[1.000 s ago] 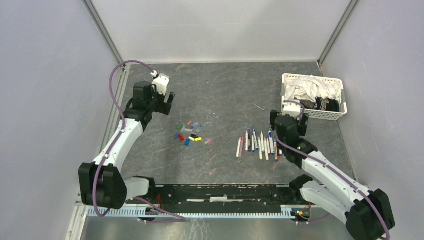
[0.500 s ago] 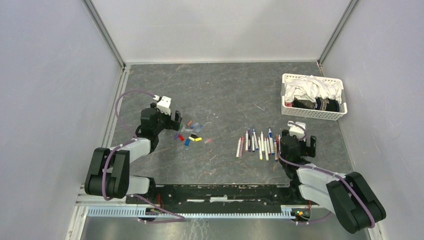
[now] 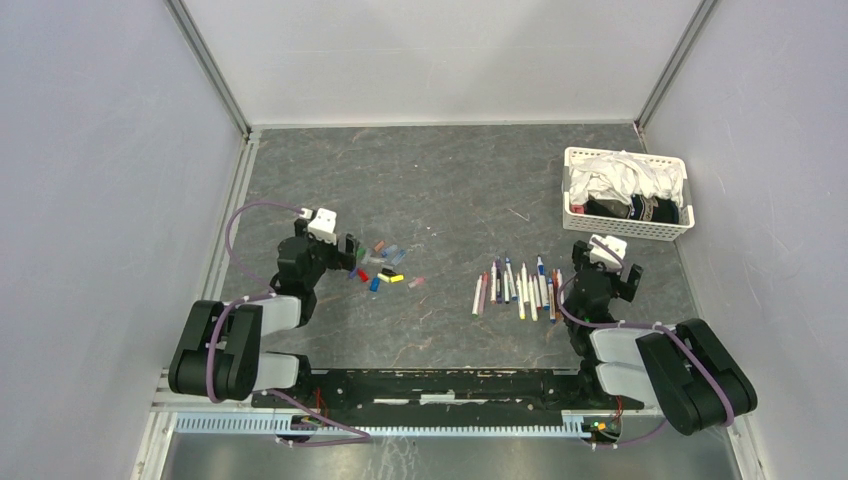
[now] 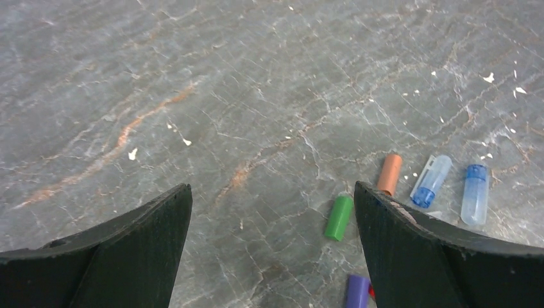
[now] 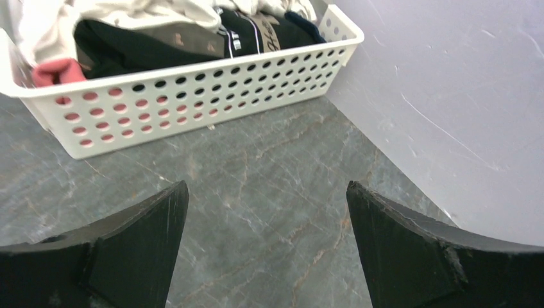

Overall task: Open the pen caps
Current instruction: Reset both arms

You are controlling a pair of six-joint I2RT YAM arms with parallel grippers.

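Grey table (image 3: 450, 180), left gripper (image 4: 272, 189) and right gripper (image 5: 266, 186) both spread empty: sweep low and you'll scatter the pen caps (image 4: 339, 217).

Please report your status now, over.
Left tool open, empty. Right tool open, empty. Pen caps loose beside left tool; pens beside right tool. Nothing in the way.

Pen caps (image 3: 383, 272) lie left, pens (image 3: 520, 290) right, basket (image 3: 625, 229) behind the pens.

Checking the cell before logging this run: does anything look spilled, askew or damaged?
Nothing looks damaged. The pen caps lie scattered loose left of centre, apart from the pens, which lie in a rough row.
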